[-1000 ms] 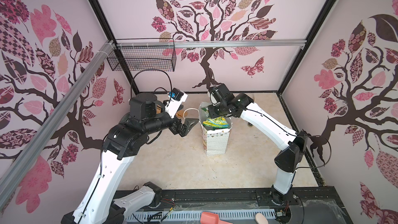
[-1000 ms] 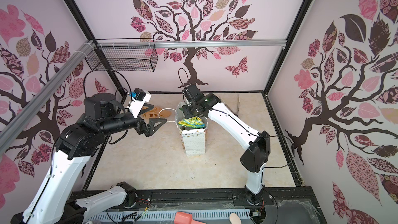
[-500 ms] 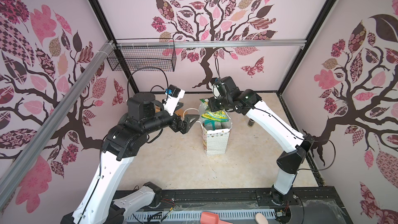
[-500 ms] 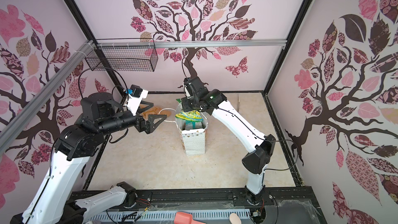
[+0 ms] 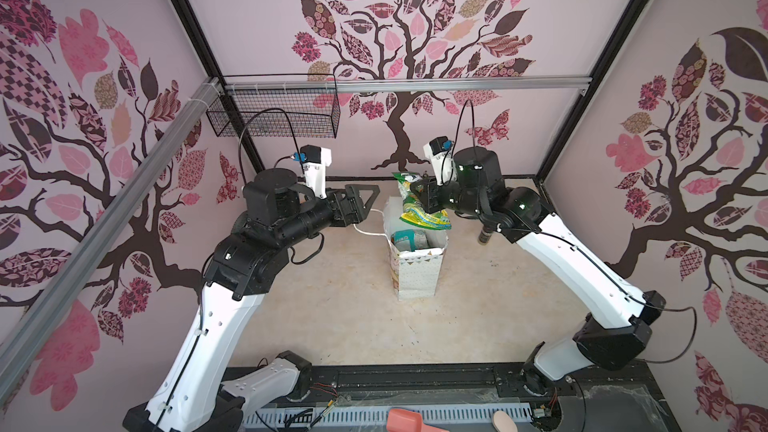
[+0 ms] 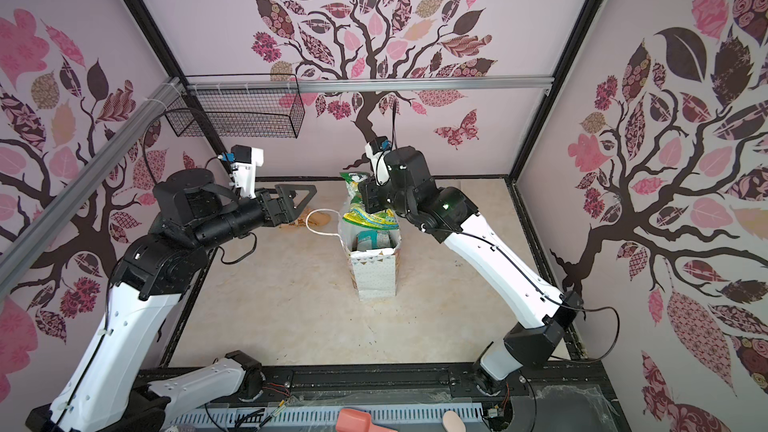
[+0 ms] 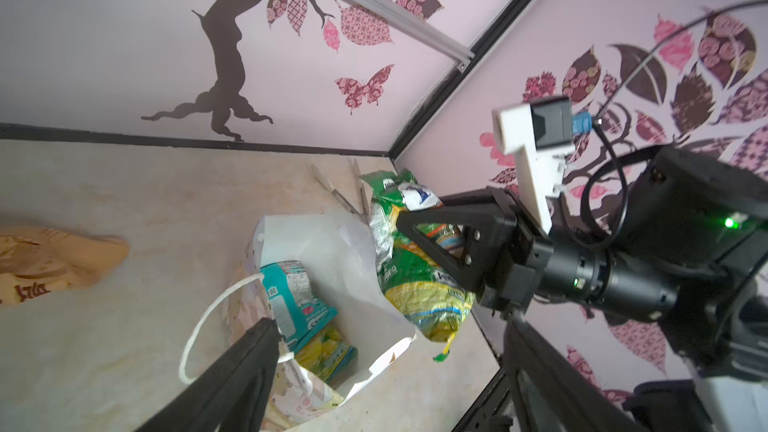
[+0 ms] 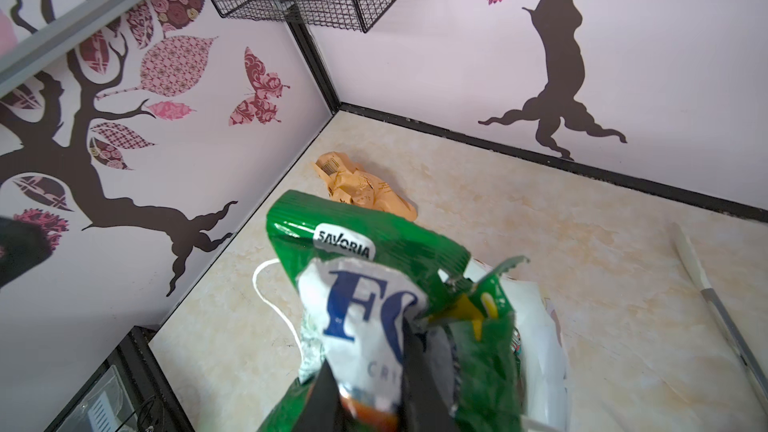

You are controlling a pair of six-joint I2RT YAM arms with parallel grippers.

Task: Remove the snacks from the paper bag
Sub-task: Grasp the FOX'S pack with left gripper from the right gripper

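Observation:
The white paper bag (image 5: 417, 272) (image 6: 374, 274) stands upright mid-floor, mouth open. My right gripper (image 5: 423, 198) (image 6: 366, 198) (image 8: 374, 388) is shut on a green-and-yellow snack (image 5: 420, 211) (image 6: 369, 214) (image 8: 374, 251) (image 7: 415, 284), which hangs just above the bag's mouth. A teal snack (image 5: 405, 238) (image 6: 371, 239) (image 7: 291, 297) and a yellow-green one (image 7: 328, 351) lie inside the bag. My left gripper (image 5: 368, 204) (image 6: 300, 201) (image 7: 390, 367) is open in the air, above and left of the bag's rim, one finger (image 7: 245, 367) by the rope handle (image 7: 208, 326). A tan-orange snack (image 7: 50, 259) (image 8: 365, 189) lies on the floor at the back left.
A small dark jar (image 5: 484, 236) stands right of the bag under my right arm. A knife-like tool (image 8: 706, 284) lies near the back wall. The black wire basket (image 5: 274, 118) hangs on the back left rail. A pink scoop (image 5: 405, 423) rests at the front edge.
My right gripper has lifted the green-and-yellow snack up out of the bag. My left gripper has risen slightly near the bag's handle, and its jaws have narrowed a little.

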